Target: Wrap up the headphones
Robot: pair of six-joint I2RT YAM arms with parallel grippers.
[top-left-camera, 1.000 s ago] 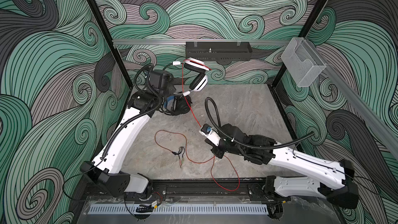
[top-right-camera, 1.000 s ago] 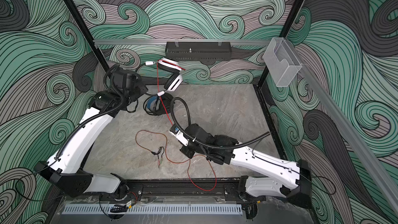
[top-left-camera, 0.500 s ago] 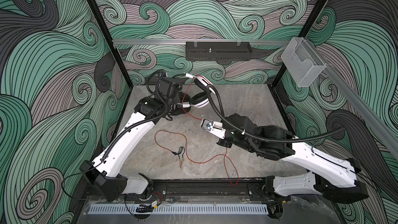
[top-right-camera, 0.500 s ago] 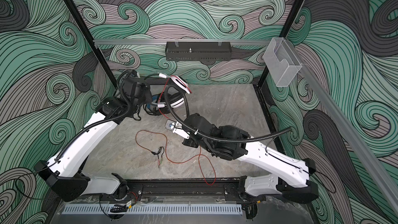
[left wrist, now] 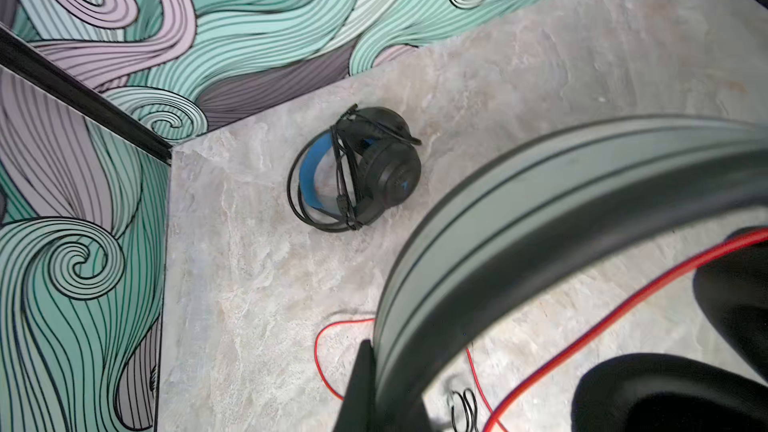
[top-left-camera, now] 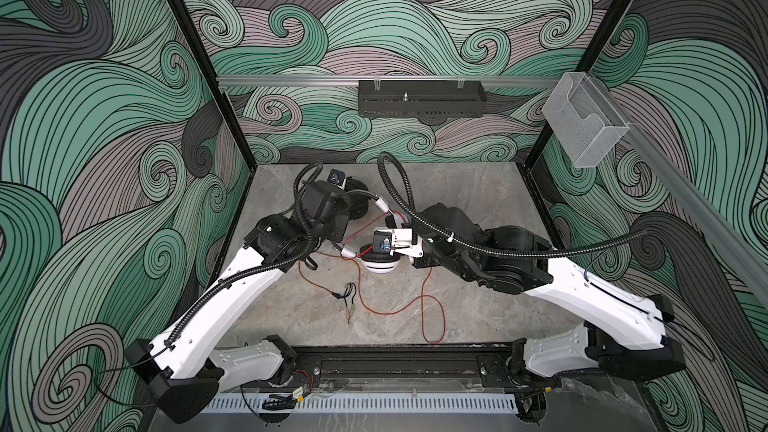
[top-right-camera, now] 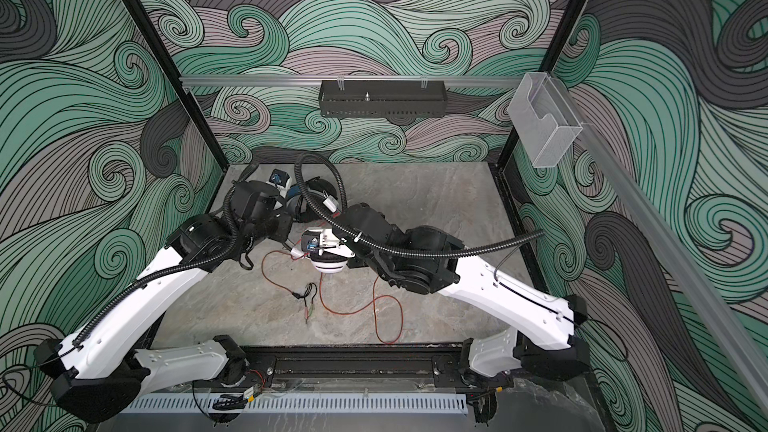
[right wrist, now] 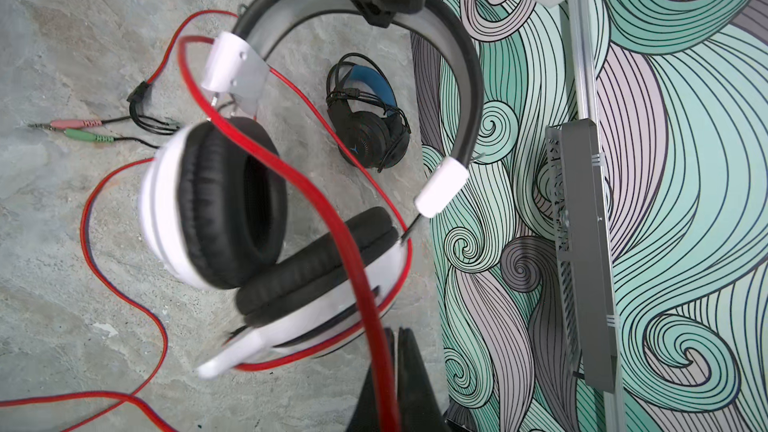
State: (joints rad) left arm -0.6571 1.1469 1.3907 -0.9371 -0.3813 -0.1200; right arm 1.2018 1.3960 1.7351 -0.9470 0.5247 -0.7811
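I see the left gripper clamped on the headband of the white headset; the right gripper is closed, pinching its red cable.

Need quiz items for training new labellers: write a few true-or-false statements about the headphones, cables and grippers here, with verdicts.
1. The black headphones lie on the table with the black cable wound round them. True.
2. No gripper touches the white headphones. False: the left gripper is shut on their headband.
3. The right gripper is shut on the red cable. True.
4. The red cable is all wound round the white headphones. False: long loops of it lie loose on the table.
5. The pink and green plugs lie on the table. True.
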